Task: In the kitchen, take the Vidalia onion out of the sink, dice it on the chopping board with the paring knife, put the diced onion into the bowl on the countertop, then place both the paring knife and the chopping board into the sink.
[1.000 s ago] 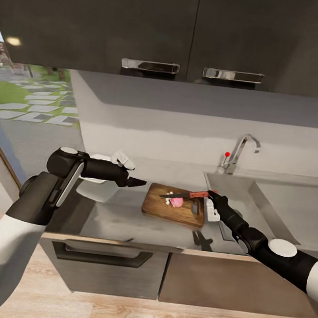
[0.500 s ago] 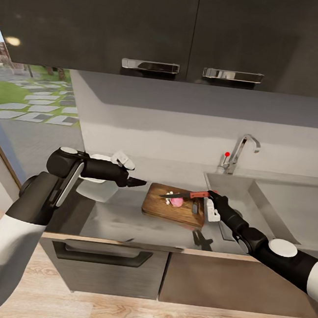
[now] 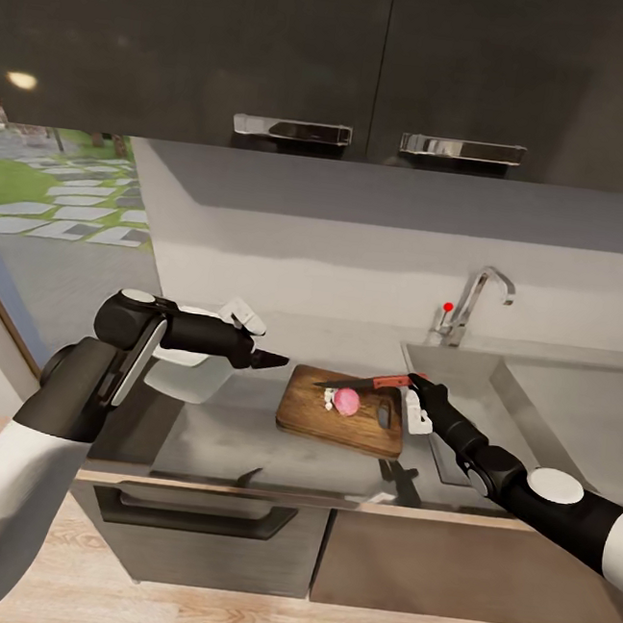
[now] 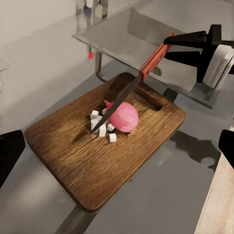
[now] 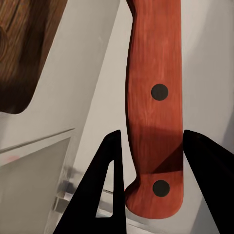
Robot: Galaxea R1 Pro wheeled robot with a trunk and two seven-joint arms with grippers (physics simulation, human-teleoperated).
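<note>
With the right gripper (image 3: pixel 412 385) clamped on the knife (image 4: pixel 130 90) handle, press the blade squarely down through the onion (image 4: pixel 125 118) at the board's (image 4: pixel 73 156) centre, left gripper (image 3: pixel 272 357) open, idle nearby.

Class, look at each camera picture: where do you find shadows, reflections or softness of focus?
Head view: the glossy countertop mirrors the right gripper as a dark shape beside the chopping board. Left wrist view: the paring knife throws a shadow across the board beside the Vidalia onion. Right wrist view: the fingers shade the knife handle's lower part; the background is soft.
</note>
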